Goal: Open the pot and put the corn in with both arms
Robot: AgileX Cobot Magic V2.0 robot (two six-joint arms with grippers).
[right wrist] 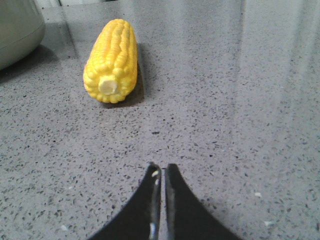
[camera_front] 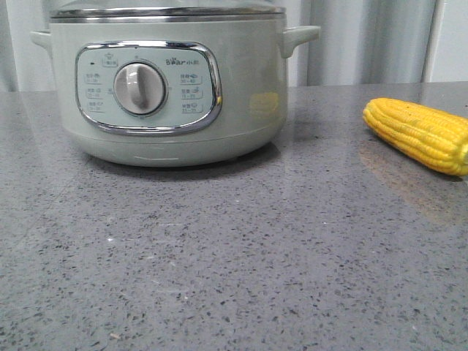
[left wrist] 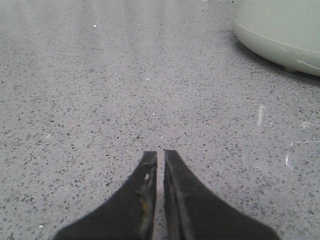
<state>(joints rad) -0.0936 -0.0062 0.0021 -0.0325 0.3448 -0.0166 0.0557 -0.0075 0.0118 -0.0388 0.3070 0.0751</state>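
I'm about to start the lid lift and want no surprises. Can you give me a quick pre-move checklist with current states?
1. Lid seated on pot: ok, closed.
2. Lid knob position: cannot tell, cut off above the front view.
3. Corn free on the countertop, apart from pot: ok.
4. Left gripper empty: ok, fingers nearly together, holding nothing.
5. Right gripper empty: ok, closed, corn ahead of it.
6. Gripper open for grasping: not ok, both shut.

Pot: the pot (camera_front: 172, 80) is big, round and pale green; it sits toward the far left of the bench (camera_front: 234, 278); its lid is on
Front of pot: a grey dial (camera_front: 140, 88) in a shiny frame
Corn: the corn (camera_front: 420, 134) is yellow; it lies flat by the right edge, well apart from the pot
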